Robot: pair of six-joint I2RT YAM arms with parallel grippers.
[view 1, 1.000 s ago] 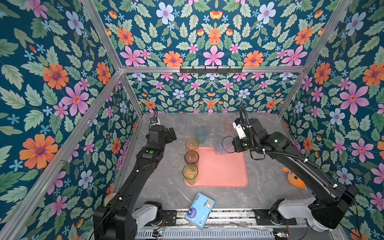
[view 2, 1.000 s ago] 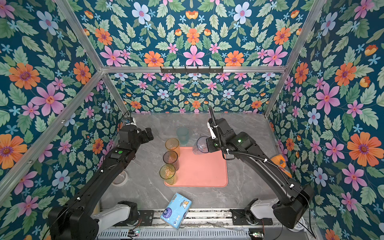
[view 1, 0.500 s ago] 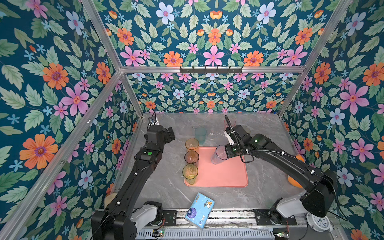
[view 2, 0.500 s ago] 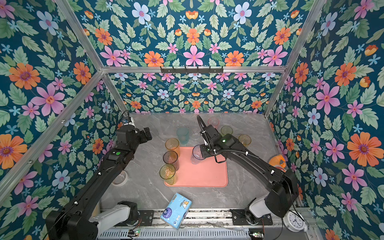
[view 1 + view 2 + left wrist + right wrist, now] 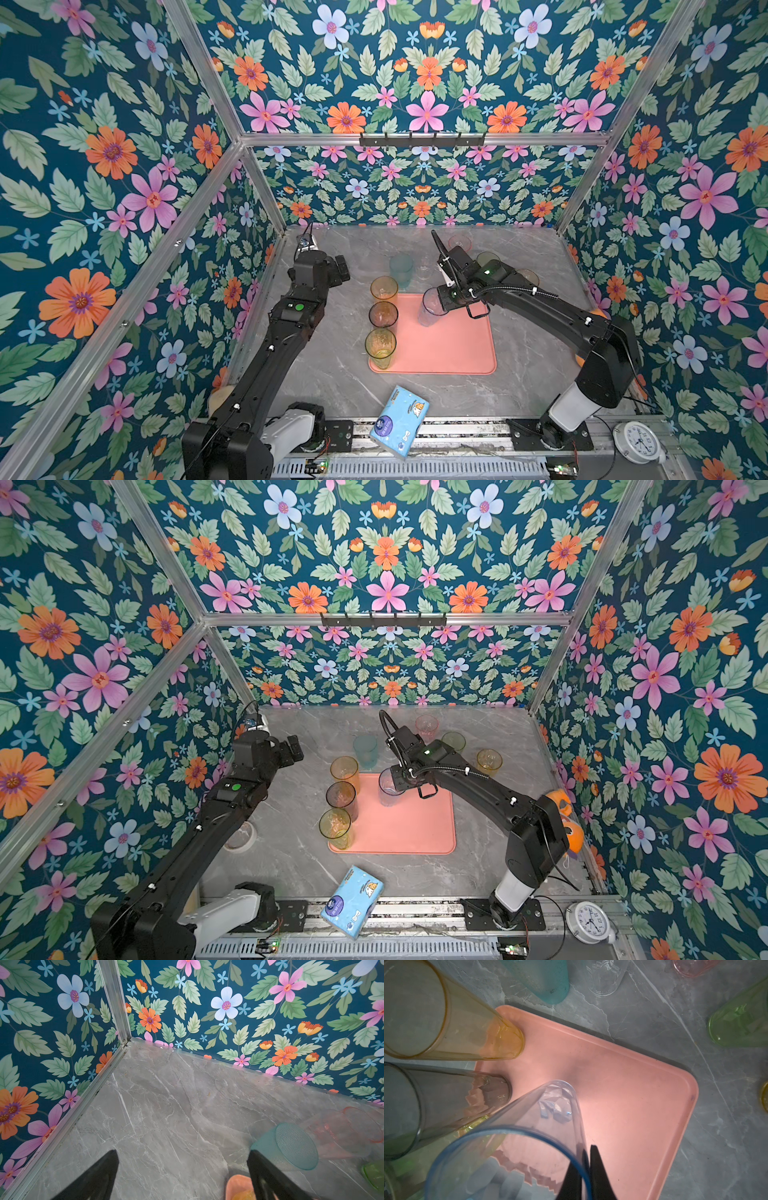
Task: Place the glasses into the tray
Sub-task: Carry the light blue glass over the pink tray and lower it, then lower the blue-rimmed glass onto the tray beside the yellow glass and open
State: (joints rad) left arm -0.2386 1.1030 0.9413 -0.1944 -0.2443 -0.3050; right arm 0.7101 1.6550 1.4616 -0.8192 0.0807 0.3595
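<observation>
We log a robot lab test cell, aluminium frame (image 5: pixel 291 139) boxing floral printed wall panels (image 5: pixel 104 166), marble-look tabletop (image 5: pixel 332 374), two black arms (image 5: pixel 282 353) bolted to a rail (image 5: pixel 478 430) at its near edge

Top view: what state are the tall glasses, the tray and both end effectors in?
blue glass, upright over tray, gripped at rim.
right end effector, shut on blue glass.
left end effector, open, empty.
amber glass, standing in tray.
grey glass, standing in tray.
yellow glass, standing in tray.
teal glass, standing on table, outside tray.
tray, flat on table.
</observation>
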